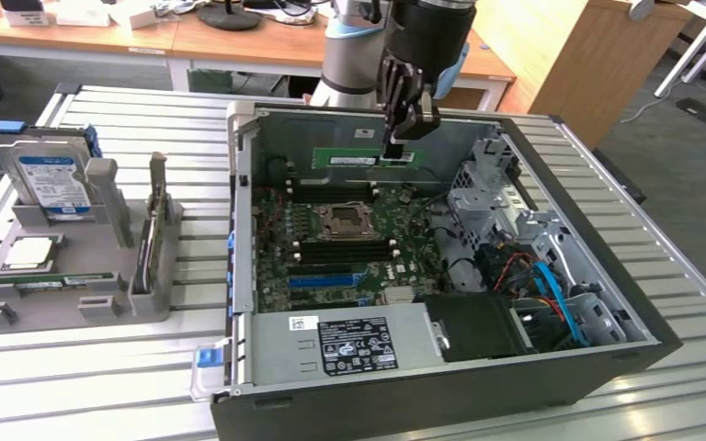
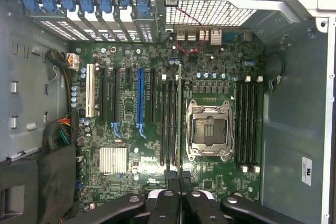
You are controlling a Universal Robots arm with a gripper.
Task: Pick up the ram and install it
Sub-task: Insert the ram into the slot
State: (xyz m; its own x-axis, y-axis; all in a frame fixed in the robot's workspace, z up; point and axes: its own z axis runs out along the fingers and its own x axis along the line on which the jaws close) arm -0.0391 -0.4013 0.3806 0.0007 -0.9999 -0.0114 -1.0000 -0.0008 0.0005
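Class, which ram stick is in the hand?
The ram held over the open case, pinched by the hand; the other stick lies in the grey tray.

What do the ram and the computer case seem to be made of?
The ram: green circuit board, matte, with a white label, likely paper. The computer case: probably sheet metal, judging by thin, folded, dull grey walls with punched holes.

I get bright, even room light here. Glare streaks the slatted surface (image 1: 678,390); the case (image 1: 427,404) holds soft shadow inside.
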